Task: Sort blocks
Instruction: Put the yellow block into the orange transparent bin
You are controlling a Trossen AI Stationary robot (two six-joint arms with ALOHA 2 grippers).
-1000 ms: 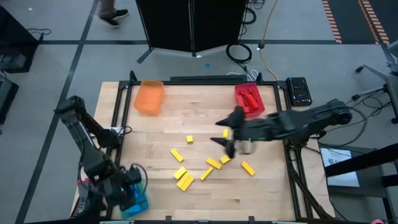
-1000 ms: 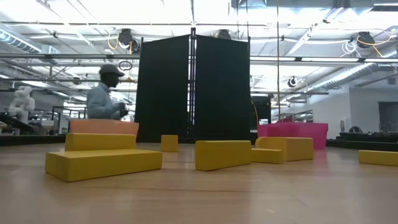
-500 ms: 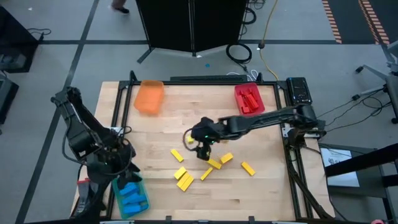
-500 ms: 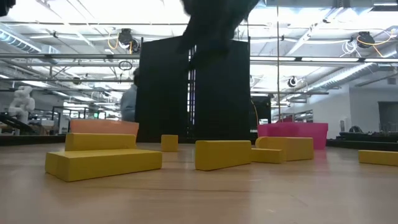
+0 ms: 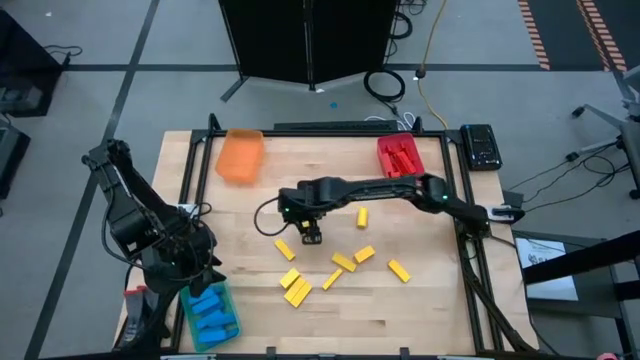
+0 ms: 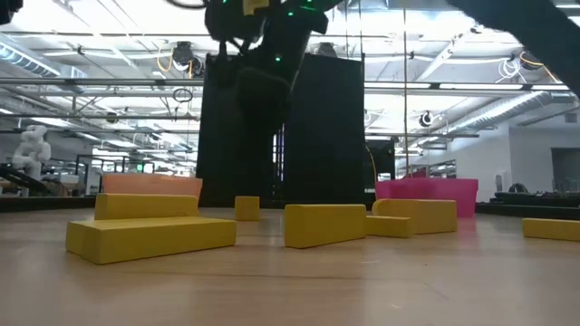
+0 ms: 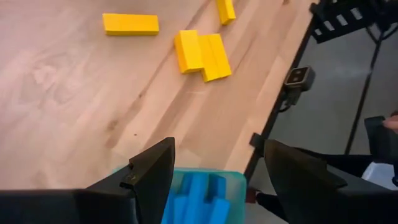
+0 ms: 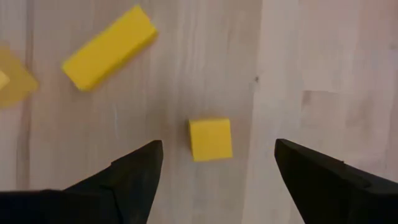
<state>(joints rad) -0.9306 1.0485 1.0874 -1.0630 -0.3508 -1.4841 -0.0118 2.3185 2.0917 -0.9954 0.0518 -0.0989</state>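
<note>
Jaws apart on right gripper point(image 8: 211, 165) above 1 upright yellow block point(image 8: 210, 139), left gripper point(image 7: 214, 174) likewise apart.

Loose blocks point(image 5: 343, 262) lie scattered mid-counter point(image 5: 250, 300), two trays point(image 5: 239, 156) point(image 5: 400, 160) sit at its back edge, left and right, a third tray point(image 5: 210, 312) holding blocks at its front left corner, under the left gripper point(image 5: 196, 268).
</note>
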